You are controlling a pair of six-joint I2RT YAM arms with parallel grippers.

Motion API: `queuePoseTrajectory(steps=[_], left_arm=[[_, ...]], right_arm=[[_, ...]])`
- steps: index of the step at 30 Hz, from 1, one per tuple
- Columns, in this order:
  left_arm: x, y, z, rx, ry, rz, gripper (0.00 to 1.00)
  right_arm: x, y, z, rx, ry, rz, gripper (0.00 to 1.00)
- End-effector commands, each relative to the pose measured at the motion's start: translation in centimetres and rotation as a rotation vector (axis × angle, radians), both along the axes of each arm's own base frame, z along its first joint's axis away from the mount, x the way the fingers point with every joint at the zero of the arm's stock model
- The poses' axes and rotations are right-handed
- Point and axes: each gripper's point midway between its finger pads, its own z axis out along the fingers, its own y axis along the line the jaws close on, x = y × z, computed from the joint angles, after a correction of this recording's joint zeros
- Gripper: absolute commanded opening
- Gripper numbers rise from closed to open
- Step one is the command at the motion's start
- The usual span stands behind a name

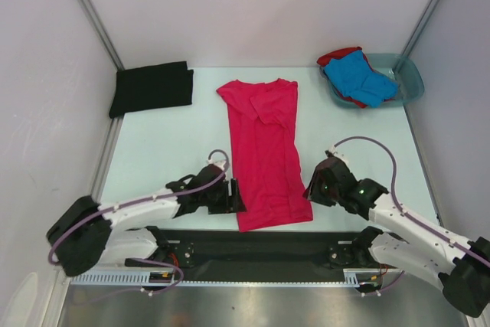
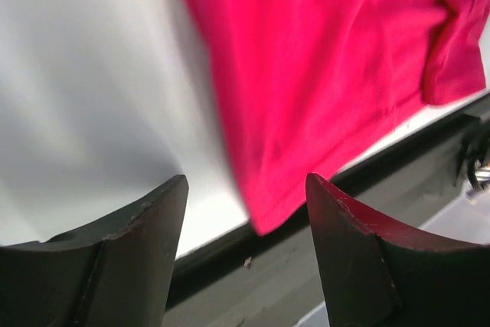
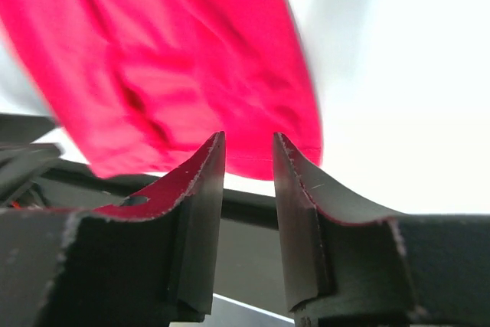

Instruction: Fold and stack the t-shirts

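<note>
The magenta-pink t-shirt [image 1: 264,151] lies on the table, folded lengthwise into a long strip with its hem toward me. My left gripper [image 1: 233,195] is open and empty beside the hem's left corner; in the left wrist view [image 2: 246,178] that corner of the shirt [image 2: 329,59] sits between the fingers, just beyond the tips. My right gripper [image 1: 312,189] is open with a narrow gap, empty, beside the hem's right corner; the shirt [image 3: 168,51] shows beyond its tips [image 3: 249,135]. A folded black t-shirt [image 1: 151,88] lies at the back left. The blue t-shirt [image 1: 360,82] and red t-shirt [image 1: 337,57] lie bunched in the basin.
The translucent teal basin [image 1: 411,82] stands at the back right corner. White walls close the table on the left, back and right. A black strip [image 1: 260,246] runs along the near edge between the arm bases.
</note>
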Motion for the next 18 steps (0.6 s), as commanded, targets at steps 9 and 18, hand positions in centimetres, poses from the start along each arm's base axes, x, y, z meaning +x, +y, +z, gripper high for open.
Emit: queuePoseTrajectory(steps=[9, 18], left_arm=[[7.7, -7.9, 3.0, 0.022, -0.149, -0.15, 0.71], [8.5, -8.1, 1.6, 0.087, -0.126, -0.162, 0.71]], right_arm=[[2.4, -1.4, 0.9, -0.151, -0.063, 0.004, 0.38], [3.6, -1.0, 1.5, -0.186, -0.082, 0.029, 0.39]])
